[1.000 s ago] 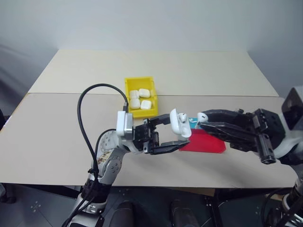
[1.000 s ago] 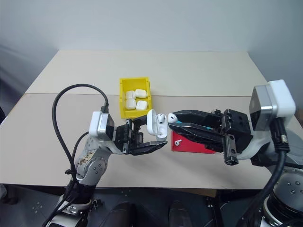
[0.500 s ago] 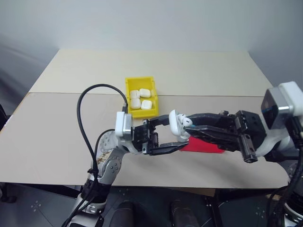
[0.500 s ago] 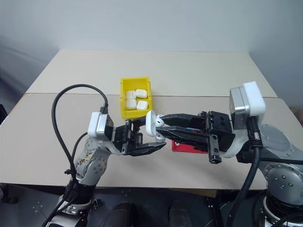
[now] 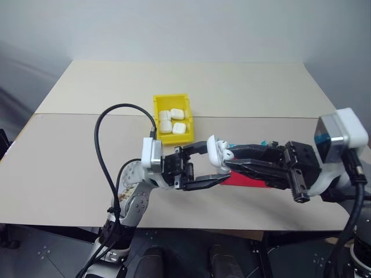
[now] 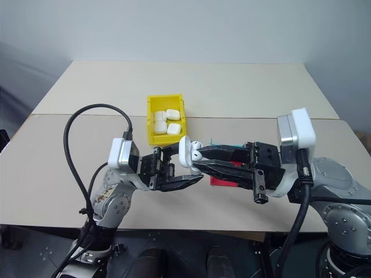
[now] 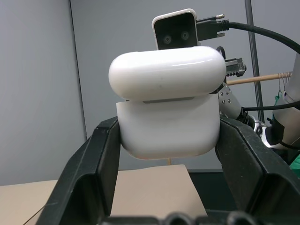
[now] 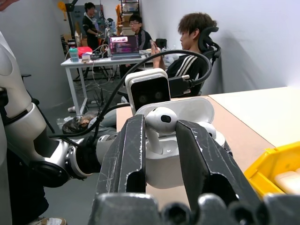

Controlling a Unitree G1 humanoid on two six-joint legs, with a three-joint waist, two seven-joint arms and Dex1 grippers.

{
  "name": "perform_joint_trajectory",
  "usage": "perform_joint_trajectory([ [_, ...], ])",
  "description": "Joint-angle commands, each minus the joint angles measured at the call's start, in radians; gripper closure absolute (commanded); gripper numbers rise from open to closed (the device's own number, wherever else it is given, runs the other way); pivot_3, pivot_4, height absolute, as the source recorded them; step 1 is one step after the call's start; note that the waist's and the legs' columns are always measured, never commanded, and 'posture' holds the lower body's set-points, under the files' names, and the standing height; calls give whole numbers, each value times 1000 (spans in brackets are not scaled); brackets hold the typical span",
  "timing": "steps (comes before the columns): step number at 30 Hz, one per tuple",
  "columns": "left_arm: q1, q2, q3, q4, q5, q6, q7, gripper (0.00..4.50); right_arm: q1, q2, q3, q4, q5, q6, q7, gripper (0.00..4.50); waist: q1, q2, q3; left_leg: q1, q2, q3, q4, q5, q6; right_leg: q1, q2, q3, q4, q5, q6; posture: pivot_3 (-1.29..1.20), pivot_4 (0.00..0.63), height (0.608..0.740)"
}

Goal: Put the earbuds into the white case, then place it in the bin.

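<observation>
Earbud (image 8: 159,123) stem visible between fingers (image 8: 129,154).

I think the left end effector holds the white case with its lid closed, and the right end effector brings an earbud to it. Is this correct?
Not quite: the lid is open, not closed. The right wrist view shows the white case with its lid raised behind the earbud. The rest holds: the left end effector grips the case, and the right end effector brings the earbud to it.

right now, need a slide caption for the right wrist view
Right gripper holds an earbud at the open case held in the left gripper.
</observation>
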Motion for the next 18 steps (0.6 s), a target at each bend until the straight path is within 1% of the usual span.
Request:
perform_joint_trajectory([
  [1, -4, -11, 8, -22, -3, -31, -2, 1683, 9, -17, 1, -15, -15, -36, -4, 3348, 0, 0, 0, 0, 0, 0, 0, 0, 0, 0, 0, 0, 0, 0, 0, 0, 150, 740],
  [6, -4, -12, 10, -22, 1, -32, -1, 1683, 18, -22, 6, -11, -7, -45, 3, 3348, 0, 0, 0, 0, 0, 0, 0, 0, 0, 0, 0, 0, 0, 0, 0, 0, 150, 740],
  [7, -5, -11, 10, -21, 1, -31, -2, 1683, 18, -24, 9, -15, -22, -53, 5, 2932, 0, 0, 0, 0, 0, 0, 0, 0, 0, 0, 0, 0, 0, 0, 0, 0, 150, 740],
  [8, -6, -11, 11, -20, 1, -32, -2, 1683, 17, -23, 15, -15, -40, -59, -6, 2780, 0, 0, 0, 0, 0, 0, 0, 0, 0, 0, 0, 0, 0, 0, 0, 0, 150, 740],
  [11, -8, -12, 13, -17, 2, -32, -1, 1683, 15, -28, 21, -9, -54, -74, -3, 1814, -1, 0, 0, 0, 0, 0, 0, 0, 0, 0, 0, 0, 0, 0, 0, 0, 150, 740],
  [15, -5, -13, 13, -14, 5, -37, -2, 1683, 22, -36, 13, -5, -56, -84, 8, 1814, 0, 0, 0, 0, 0, 0, 0, 0, 0, 0, 0, 0, 0, 0, 0, 0, 150, 740],
  [18, 1, -9, 12, -8, 9, -43, -5, 1683, 29, -53, -23, 6, -35, -92, 31, 1814, 1, 0, 0, 0, 0, 0, 0, 0, 0, 0, 0, 0, 0, 0, 0, 0, 150, 740],
])
